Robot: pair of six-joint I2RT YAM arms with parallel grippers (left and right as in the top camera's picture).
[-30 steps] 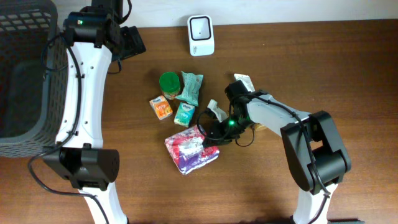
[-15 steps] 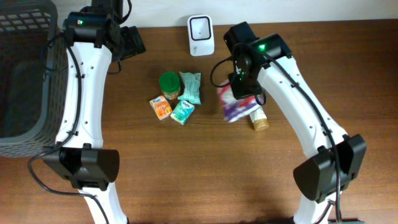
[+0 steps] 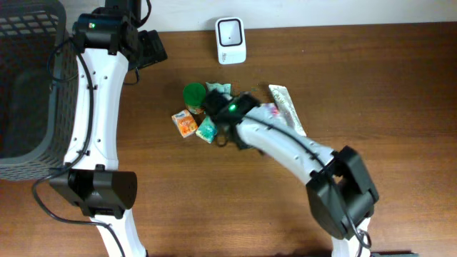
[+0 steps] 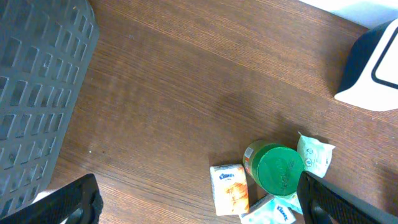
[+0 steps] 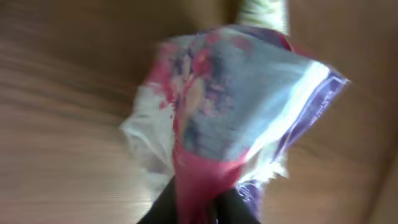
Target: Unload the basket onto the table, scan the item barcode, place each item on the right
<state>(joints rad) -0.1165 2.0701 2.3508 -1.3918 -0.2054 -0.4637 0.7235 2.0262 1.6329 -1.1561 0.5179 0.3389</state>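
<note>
While my left gripper (image 4: 198,202) hangs wide open and empty, my right gripper (image 5: 196,208) is starting to open on the pink edge of a purple packet (image 5: 230,112) spreading ahead of it.

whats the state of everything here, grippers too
left gripper, open, holding nothing
right gripper, starting to open on packet
packet, one edge between the fingers, crumpled, blurred
scanner, standing, nothing held to it
jar, upright, green lid on
orange box, lying flat
tube, lying flat
</note>
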